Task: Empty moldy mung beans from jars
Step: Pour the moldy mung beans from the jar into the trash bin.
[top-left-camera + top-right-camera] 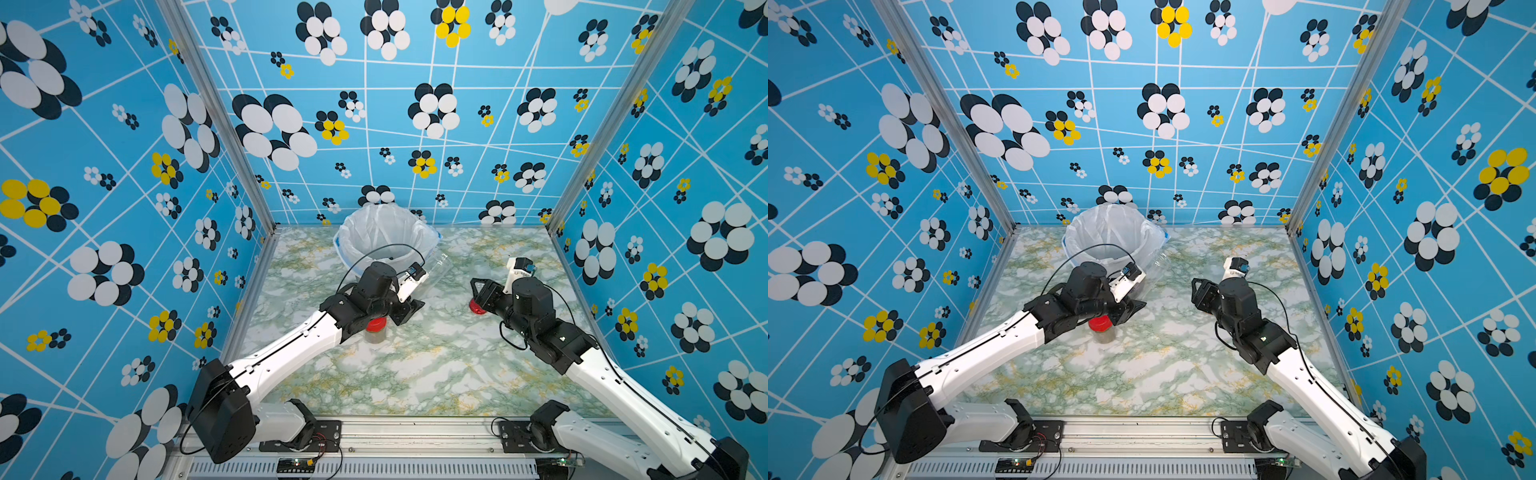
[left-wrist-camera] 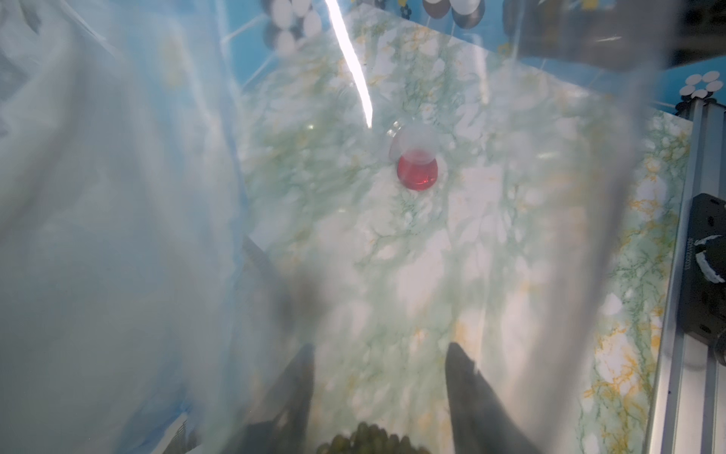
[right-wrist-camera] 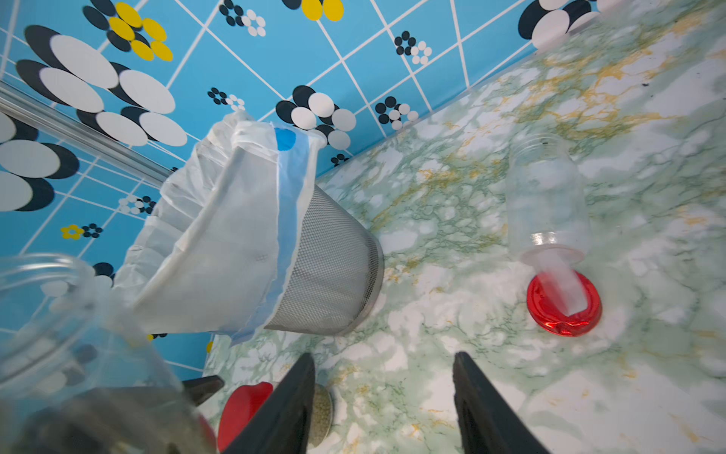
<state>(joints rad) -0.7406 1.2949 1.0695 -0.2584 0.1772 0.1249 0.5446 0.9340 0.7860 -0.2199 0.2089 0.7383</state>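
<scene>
My left gripper (image 1: pixel 409 309) (image 2: pixel 379 377) is shut on a lidless clear jar (image 1: pixel 436 270) (image 1: pixel 1156 266), tilted with its mouth by the bin's right side. Mung beans (image 2: pixel 365 440) lie at its lower end. Under the left arm a short jar with a red lid (image 1: pixel 376 328) (image 1: pixel 1100 326) (image 3: pixel 243 408) stands upright, with beans (image 3: pixel 320 412) showing through its wall. An empty clear jar (image 3: pixel 546 196) lies with its mouth against a loose red lid (image 3: pixel 563 302) (image 1: pixel 477 307). My right gripper (image 1: pixel 478 286) (image 1: pixel 1198 289) (image 3: pixel 383 393) hangs open well above the table, holding nothing.
A grey mesh bin (image 3: pixel 334 255) lined with a white bag (image 1: pixel 386 237) (image 1: pixel 1113 232) stands at the back of the marbled table (image 1: pixel 415 374). Patterned blue walls close in the left, back and right sides.
</scene>
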